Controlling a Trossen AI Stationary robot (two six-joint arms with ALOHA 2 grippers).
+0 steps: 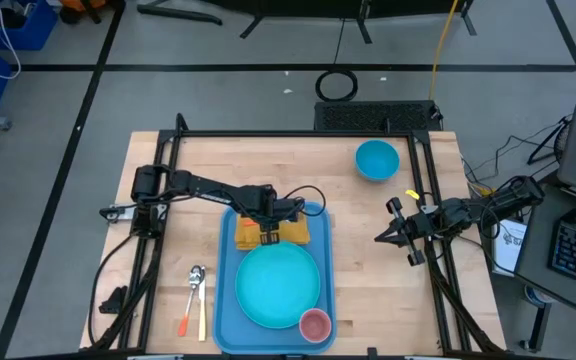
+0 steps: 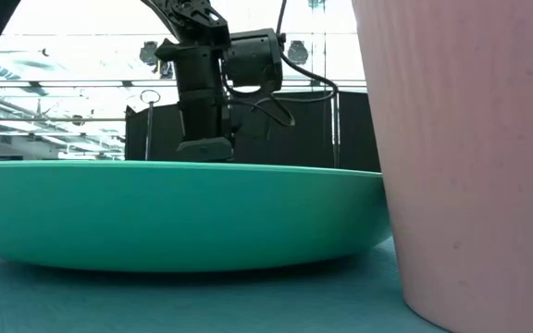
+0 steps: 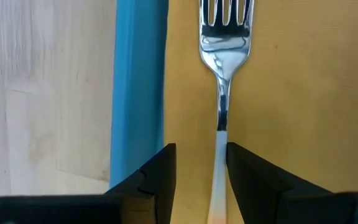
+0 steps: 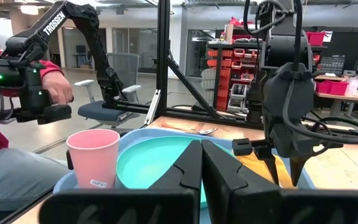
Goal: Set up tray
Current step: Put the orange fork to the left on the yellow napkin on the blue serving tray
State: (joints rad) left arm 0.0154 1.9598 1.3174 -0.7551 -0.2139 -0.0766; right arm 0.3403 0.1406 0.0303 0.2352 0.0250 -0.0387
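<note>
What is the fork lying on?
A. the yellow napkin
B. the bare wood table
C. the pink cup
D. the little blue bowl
A: in the left wrist view the fork lies flat on the yellow napkin, between the left end effector fingers, beside the tray rim.

The tray [image 1: 224,300] sits on the counter [image 1: 158,190]. On it, the plate [image 1: 276,285] lies in the middle, the cup [image 1: 314,324] at its near right corner, and the napkin [image 1: 298,233] behind the plate, carrying a fork [image 3: 221,74]. A spoon [image 1: 194,285] lies left of the tray, a bowl [image 1: 376,159] far right behind it.
</note>
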